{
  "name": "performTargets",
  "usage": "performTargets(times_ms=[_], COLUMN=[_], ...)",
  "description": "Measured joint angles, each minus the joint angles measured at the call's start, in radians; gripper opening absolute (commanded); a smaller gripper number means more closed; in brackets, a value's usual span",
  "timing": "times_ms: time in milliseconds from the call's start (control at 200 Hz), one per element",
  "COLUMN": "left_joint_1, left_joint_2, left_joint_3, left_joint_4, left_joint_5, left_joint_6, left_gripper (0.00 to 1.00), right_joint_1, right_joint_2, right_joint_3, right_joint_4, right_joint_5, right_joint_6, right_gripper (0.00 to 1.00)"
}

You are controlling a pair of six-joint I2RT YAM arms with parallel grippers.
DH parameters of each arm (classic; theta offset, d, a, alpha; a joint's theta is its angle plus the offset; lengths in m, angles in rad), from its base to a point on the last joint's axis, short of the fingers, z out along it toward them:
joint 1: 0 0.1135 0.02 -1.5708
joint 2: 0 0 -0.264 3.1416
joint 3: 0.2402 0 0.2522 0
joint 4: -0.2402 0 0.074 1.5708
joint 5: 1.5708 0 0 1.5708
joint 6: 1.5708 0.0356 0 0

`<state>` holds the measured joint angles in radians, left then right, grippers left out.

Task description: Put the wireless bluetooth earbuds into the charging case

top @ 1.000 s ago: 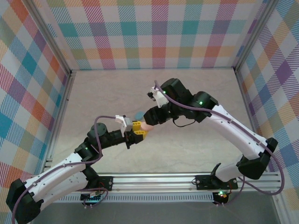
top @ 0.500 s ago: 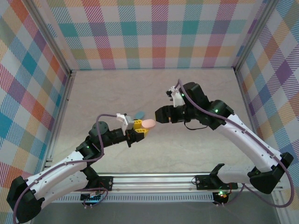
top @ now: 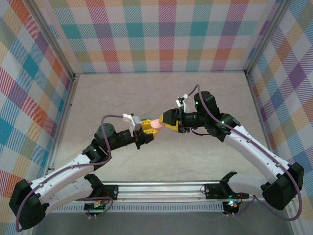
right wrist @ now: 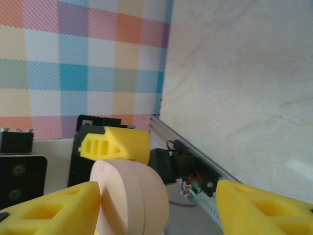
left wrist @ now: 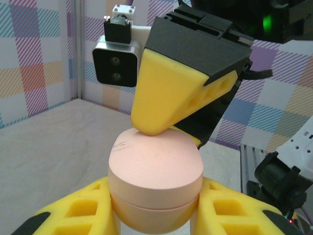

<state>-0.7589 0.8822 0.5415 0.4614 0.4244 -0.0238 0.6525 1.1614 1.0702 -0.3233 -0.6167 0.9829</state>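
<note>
The charging case point(top: 155, 125), a pink oval with its lid down, hangs above the middle of the table. My left gripper point(top: 149, 132) is shut on its sides; from the left wrist the case point(left wrist: 155, 171) sits wedged between both yellow fingers point(left wrist: 73, 215). My right gripper point(top: 166, 123) faces it from the right, open. One right finger point(left wrist: 164, 98) presses on the lid's far edge. In the right wrist view the case point(right wrist: 132, 196) lies against the left-hand pad point(right wrist: 58, 208), while the other pad point(right wrist: 259, 208) stands well apart. The earbuds are out of view.
The beige tabletop point(top: 205, 93) is walled by plaid panels on three sides, with metal rails along the left point(top: 63, 117) and right edges. Both arm bases stand on the rail at the near edge point(top: 161, 188).
My right gripper has swung back left toward the case with its jaws widening, and one finger now touches the lid. The left gripper has kept its grip and shifted the case slightly up.
</note>
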Motion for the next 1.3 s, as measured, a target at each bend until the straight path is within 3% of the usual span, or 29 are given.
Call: performTargets(times_ms=[385, 755, 870, 1025, 1135, 1175, 1300], left_joint_1=[0.000, 0.000, 0.000, -0.001, -0.002, -0.002, -0.004], left_joint_2=[0.064, 0.114, 0.113, 0.108, 0.087, 0.077, 0.033], left_joint_3=[0.019, 0.046, 0.046, 0.046, 0.046, 0.046, 0.046], left_joint_4=[0.066, 0.096, 0.094, 0.069, 0.028, 0.013, -0.046], left_joint_5=[0.003, 0.001, 0.001, 0.002, 0.001, -0.001, -0.024], left_joint_6=[-0.041, -0.063, -0.063, -0.049, -0.038, -0.037, -0.024], left_gripper=[0.16, 0.22, 0.32, 0.56, 0.81, 0.99, 1.00], right_joint_1=[-0.023, -0.039, -0.046, -0.053, -0.082, -0.093, -0.124], right_joint_2=[0.001, 0.003, 0.003, 0.003, 0.003, 0.003, 0.003], right_joint_3=[-0.104, -0.142, -0.148, -0.161, -0.163, -0.164, -0.167], right_joint_4=[0.266, 0.398, 0.411, 0.420, 0.420, 0.420, 0.408], right_joint_5=[-0.122, -0.168, -0.173, -0.178, -0.169, -0.165, -0.153], right_joint_6=[0.201, 0.308, 0.320, 0.323, 0.323, 0.323, 0.312], right_gripper=[0.54, 0.33, 0.32, 0.31, 0.30, 0.30, 0.30])
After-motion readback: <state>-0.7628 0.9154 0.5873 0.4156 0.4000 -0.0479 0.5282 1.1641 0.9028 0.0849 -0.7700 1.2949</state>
